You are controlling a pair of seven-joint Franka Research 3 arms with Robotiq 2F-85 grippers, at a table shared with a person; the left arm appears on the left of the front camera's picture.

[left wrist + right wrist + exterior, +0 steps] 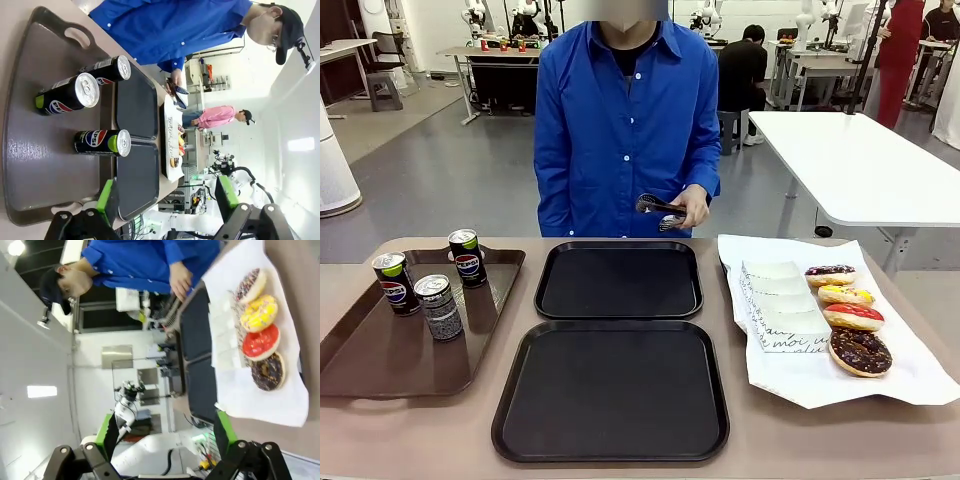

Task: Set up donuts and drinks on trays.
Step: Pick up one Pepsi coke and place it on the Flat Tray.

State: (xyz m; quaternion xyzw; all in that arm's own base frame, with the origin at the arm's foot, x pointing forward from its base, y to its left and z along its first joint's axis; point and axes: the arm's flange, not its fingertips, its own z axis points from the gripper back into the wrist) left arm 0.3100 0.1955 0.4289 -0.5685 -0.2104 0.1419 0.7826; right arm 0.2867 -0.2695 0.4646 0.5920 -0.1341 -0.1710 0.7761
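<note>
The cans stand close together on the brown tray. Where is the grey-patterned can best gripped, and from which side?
Probably around its mid-body, from the robot's side: the grey-patterned can stands upright and nearest that edge of the brown tray, with both logo cans farther back.

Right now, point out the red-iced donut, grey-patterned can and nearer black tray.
red-iced donut [853,314], front view, icing top
grey-patterned can [443,320], front view, patterned side
nearer black tray [610,395], front view, bare floor
</note>
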